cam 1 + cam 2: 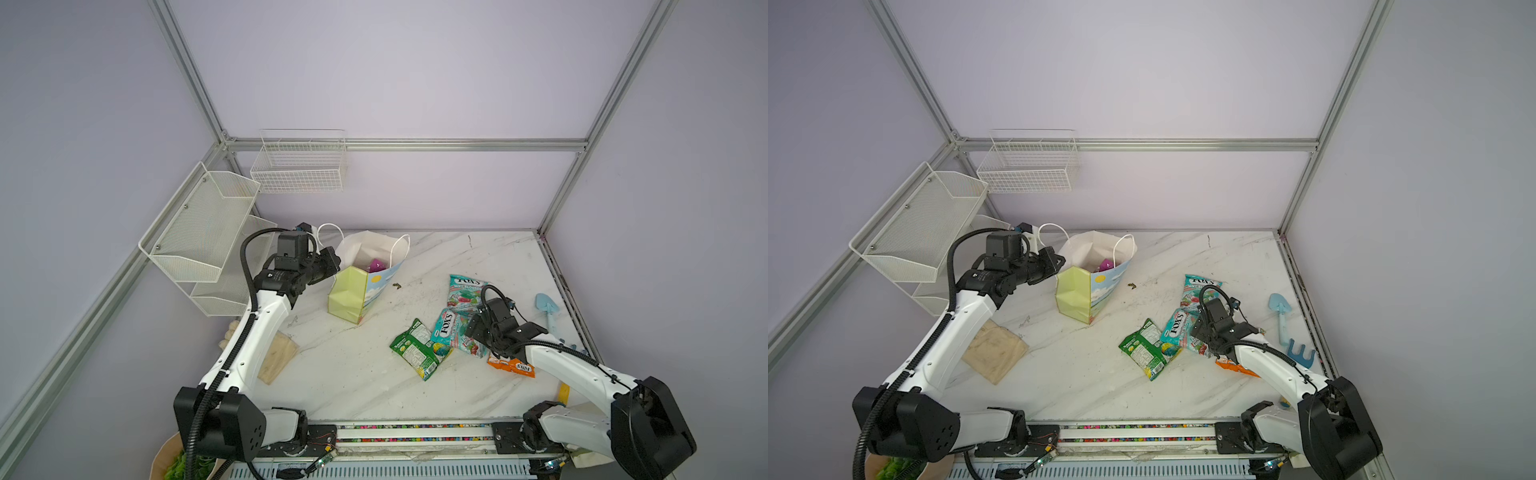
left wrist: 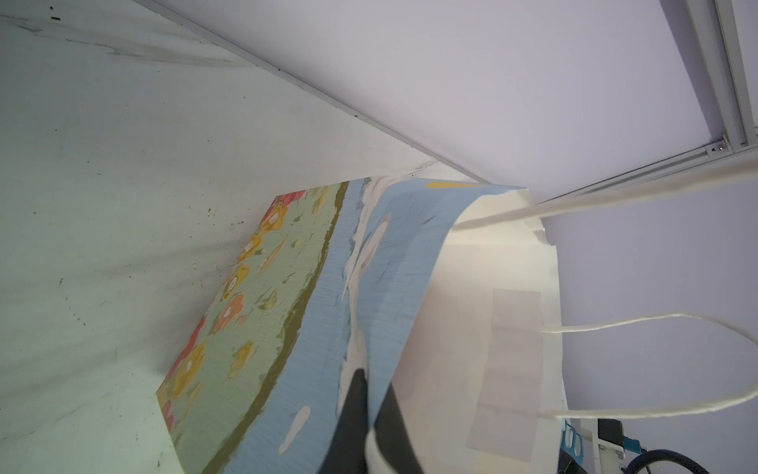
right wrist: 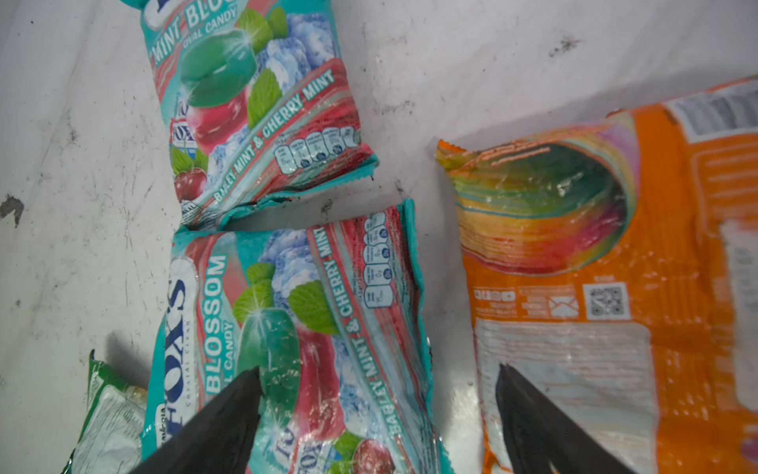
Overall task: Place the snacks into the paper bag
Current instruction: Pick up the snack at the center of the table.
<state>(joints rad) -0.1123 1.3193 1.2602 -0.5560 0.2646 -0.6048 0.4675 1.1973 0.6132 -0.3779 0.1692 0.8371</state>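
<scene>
The left gripper (image 2: 375, 383) is clamped on the rim of the paper bag (image 2: 287, 320). One black finger (image 2: 357, 402) presses the blue sky-print outside and its partner presses the white inside. The bag stands on the marble tabletop (image 1: 353, 374) with its mouth gaping open. A purple packet (image 1: 376, 265) lies inside the bag, past the closed jaws, and shows through the mouth in both top views. Well apart from the bag, the right gripper (image 3: 375, 373) hangs low over four packets on the table, its jaws spread wide and gripping nothing. One fingertip hangs over a teal FOX'S packet (image 3: 307, 328) and the other over the edge of the orange packet (image 3: 615, 266). Under the gap between the jaws are the teal packet's red-banded side and a strip of bare table. The second teal packet (image 3: 254, 102) lies ahead of the fingertips, nearly end to end with the first, their corners close. The green packet (image 3: 106, 410) lies outside the jaws on the teal side, against that packet's far edge.
</scene>
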